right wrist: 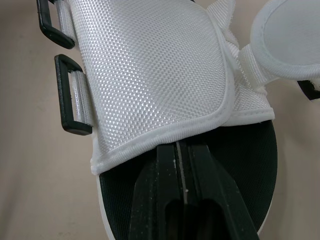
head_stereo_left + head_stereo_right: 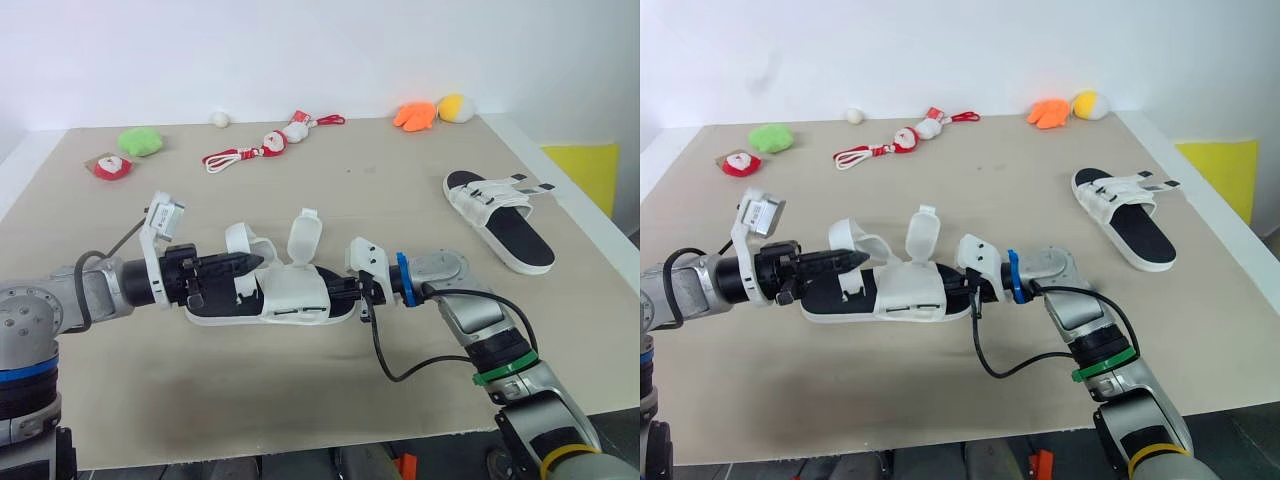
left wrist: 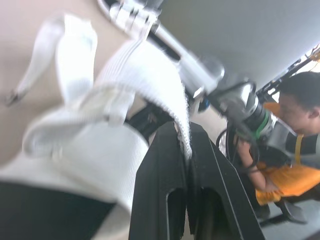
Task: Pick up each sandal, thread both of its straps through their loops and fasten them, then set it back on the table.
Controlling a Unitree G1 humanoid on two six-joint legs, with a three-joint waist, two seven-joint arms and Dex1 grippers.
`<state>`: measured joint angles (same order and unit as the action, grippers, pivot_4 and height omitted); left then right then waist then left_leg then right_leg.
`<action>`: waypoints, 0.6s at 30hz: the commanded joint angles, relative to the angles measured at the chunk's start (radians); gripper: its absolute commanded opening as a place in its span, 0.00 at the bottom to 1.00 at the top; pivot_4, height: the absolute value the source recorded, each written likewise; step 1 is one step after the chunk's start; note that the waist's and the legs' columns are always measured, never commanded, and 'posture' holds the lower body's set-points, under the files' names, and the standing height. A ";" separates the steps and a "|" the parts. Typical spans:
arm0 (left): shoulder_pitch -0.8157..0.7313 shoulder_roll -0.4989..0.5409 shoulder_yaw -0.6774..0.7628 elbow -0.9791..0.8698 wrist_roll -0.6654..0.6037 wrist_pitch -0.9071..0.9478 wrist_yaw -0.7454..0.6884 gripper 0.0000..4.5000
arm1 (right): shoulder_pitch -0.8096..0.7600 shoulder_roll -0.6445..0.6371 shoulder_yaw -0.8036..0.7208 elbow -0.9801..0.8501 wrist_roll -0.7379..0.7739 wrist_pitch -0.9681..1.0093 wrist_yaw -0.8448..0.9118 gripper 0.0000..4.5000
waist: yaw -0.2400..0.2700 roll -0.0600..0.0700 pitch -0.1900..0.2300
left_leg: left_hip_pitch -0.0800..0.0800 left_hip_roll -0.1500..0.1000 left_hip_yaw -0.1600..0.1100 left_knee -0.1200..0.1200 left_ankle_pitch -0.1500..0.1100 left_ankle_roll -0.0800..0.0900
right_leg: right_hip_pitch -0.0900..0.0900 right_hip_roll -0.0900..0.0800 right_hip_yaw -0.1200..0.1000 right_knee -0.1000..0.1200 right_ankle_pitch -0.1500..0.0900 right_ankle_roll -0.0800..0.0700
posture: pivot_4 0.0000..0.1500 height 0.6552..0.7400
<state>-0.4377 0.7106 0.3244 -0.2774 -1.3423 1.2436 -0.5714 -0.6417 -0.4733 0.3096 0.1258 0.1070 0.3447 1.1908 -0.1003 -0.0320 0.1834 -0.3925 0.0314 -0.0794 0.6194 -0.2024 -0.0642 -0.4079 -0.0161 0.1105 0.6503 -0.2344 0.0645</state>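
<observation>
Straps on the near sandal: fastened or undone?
Undone. One strap of the near sandal stands up free, the other is held in the left gripper, and the black loops hold no strap.

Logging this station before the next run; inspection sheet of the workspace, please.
Surface: beige table, no spills seen.
Job's things: near sandal held between both grippers, straps open; far sandal lying at right, strap ends sticking out.
Clutter: green plush, red toy, corded figures, white ball, orange toy, yellow toy along far edge.
Grippers: left gripper shut on a strap edge; right gripper shut on the sandal's other end.
Cables: black cable loops from right wrist over table.
Surroundings: white wall; a person nearby.
</observation>
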 commanded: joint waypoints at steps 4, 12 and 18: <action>-0.040 -0.026 -0.143 -0.004 0.218 -0.233 -0.222 0.01 | -0.009 0.008 0.051 0.018 -0.049 0.007 -0.028 0.00 | -0.001 0.000 0.000 | 0.000 0.000 0.000 0.000 0.000 0.000 | 0.000 0.000 0.000 0.000 0.000 0.000 | 1.00 1.00; -0.042 -0.088 -0.249 0.080 0.395 -0.383 -0.311 0.01 | -0.005 0.010 0.046 0.003 -0.039 0.022 -0.050 0.00 | -0.003 0.000 0.000 | 0.001 0.001 0.000 0.000 0.001 0.000 | 0.000 0.001 0.000 0.000 0.002 0.000 | 1.00 1.00; -0.018 -0.152 -0.260 0.086 0.387 -0.361 -0.301 0.01 | -0.003 0.011 0.048 -0.001 -0.037 0.026 -0.056 0.00 | -0.003 0.000 0.000 | 0.001 0.001 0.000 0.000 0.001 0.000 | 0.000 0.001 0.000 0.000 0.002 0.001 | 1.00 1.00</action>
<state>-0.4505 0.5567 0.0516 -0.1749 -0.9429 0.8784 -0.8748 -0.6529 -0.4667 0.3338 0.1204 0.0898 0.3547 1.1499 -0.1030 -0.0324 0.1833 -0.3915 0.0325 -0.0794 0.6198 -0.2018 -0.0642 -0.4075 -0.0148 0.1108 0.6504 -0.2324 0.0654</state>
